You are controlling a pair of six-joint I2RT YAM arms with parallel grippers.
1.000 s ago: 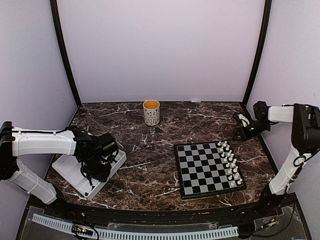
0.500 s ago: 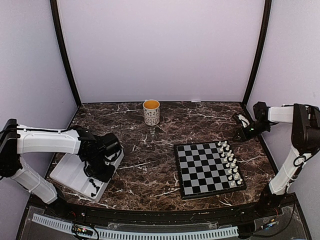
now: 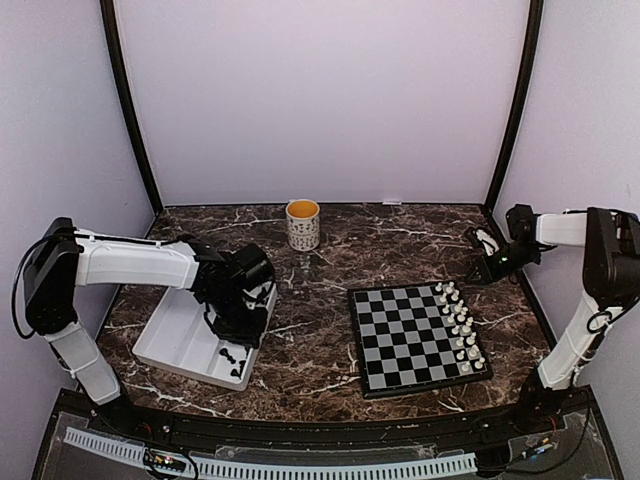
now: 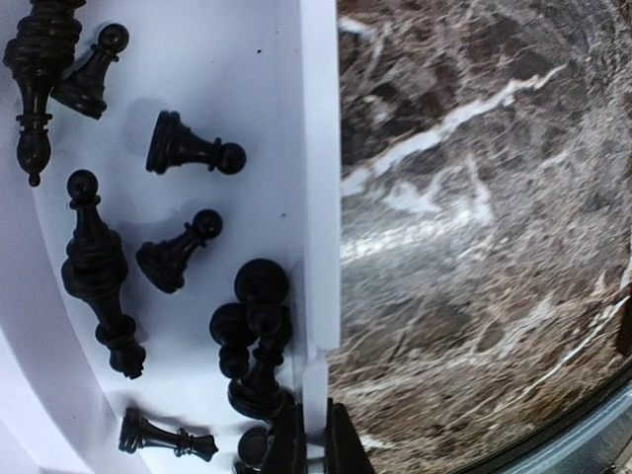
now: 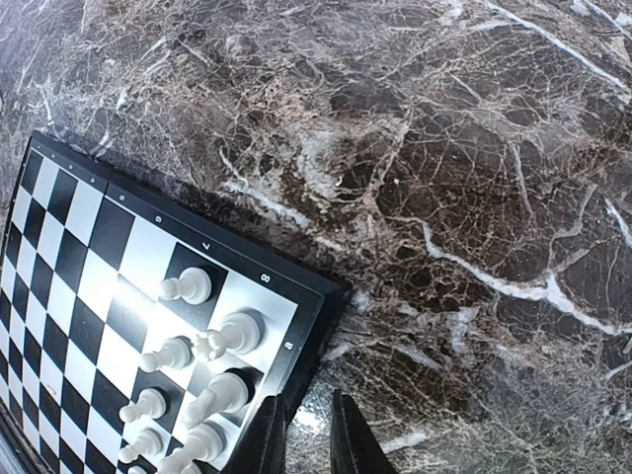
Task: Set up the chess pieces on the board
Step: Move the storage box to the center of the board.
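The tray (image 4: 318, 148) and black pieces (image 4: 39, 59) run off the left wrist view; from above, white pieces (image 3: 458, 322) are too small to identify.

Robot lab test cell, plain lilac walls (image 3: 320, 100), black frame posts (image 3: 128, 110), marble-look table (image 3: 310, 330)

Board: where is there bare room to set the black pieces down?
On the board, the files facing the tray are bare; white pieces crowd the two files along its right edge. The tabletop between tray and board is also bare.
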